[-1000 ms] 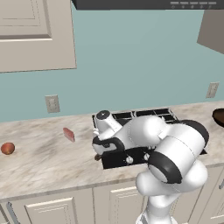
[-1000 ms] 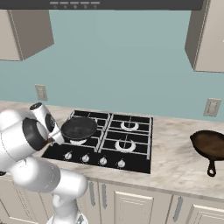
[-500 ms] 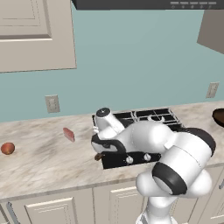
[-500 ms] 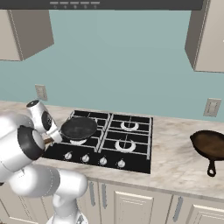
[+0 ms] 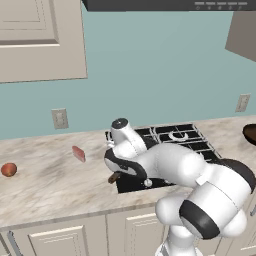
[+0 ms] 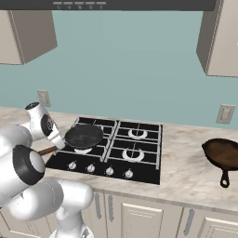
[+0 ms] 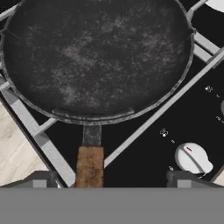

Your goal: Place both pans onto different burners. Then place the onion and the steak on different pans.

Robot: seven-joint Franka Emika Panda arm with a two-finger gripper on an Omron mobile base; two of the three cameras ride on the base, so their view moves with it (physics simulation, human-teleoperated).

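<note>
The hand (image 7: 109,179) is released, fingers spread either side of the black pan's (image 6: 83,135) wooden handle (image 7: 89,166) — that pan sits on the stove's (image 6: 139,158) front-left burner. The other pan (image 6: 224,153) waits near the surface's right edge — rigid, probably heavy; best gripped by its stiff handle.

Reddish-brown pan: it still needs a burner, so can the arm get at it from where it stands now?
Probably not without repositioning: the reddish-brown pan lies uncovered on the counter right of the cooktop, but the end effector hangs open far left, over the black pan's handle.

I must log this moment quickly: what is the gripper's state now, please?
Gripper: open, holding nothing; the black pan's wooden handle lies between its fingertips.
</note>
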